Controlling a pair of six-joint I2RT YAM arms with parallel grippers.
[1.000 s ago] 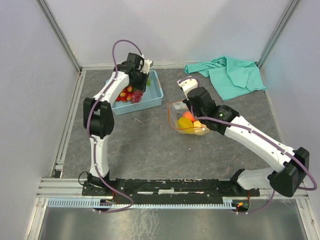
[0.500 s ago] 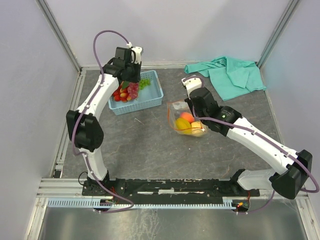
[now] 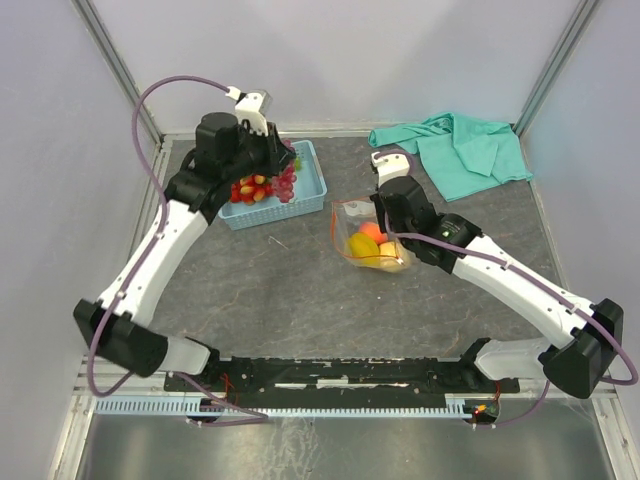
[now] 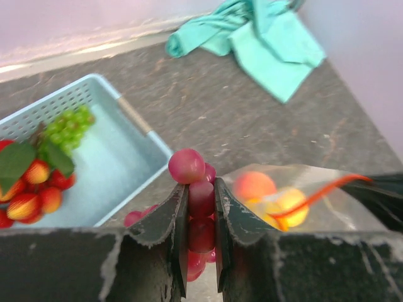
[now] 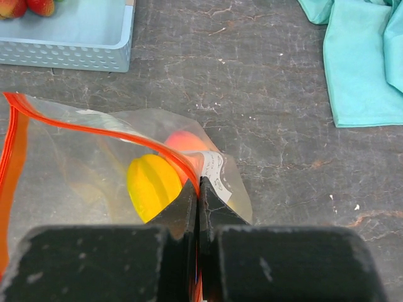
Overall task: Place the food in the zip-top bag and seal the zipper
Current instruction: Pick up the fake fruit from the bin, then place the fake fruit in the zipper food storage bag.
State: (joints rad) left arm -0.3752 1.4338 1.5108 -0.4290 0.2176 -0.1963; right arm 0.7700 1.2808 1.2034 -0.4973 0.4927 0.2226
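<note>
My left gripper [image 4: 201,189] is shut on a bunch of purple grapes [image 4: 187,167], held in the air over the right edge of the light blue basket [image 3: 312,193]. Strawberries [image 4: 38,192] and green grapes [image 4: 70,124] lie in the basket. The clear zip-top bag [image 3: 368,240] stands on the table right of the basket, mouth open, with a peach [image 5: 184,140] and a yellow star fruit inside. My right gripper [image 5: 199,184] is shut on the bag's rim at the red-orange zipper [image 5: 113,134], holding that edge up.
A teal cloth [image 3: 460,150] lies crumpled at the back right corner. The basket's near wall [image 5: 69,55] is just left of the bag. Grey walls and metal rails enclose the table on three sides.
The left arm has swung its elbow far out to the left and lifted the purple grapes out of the basket, towards its right edge. The right gripper and bag have barely moved.
</note>
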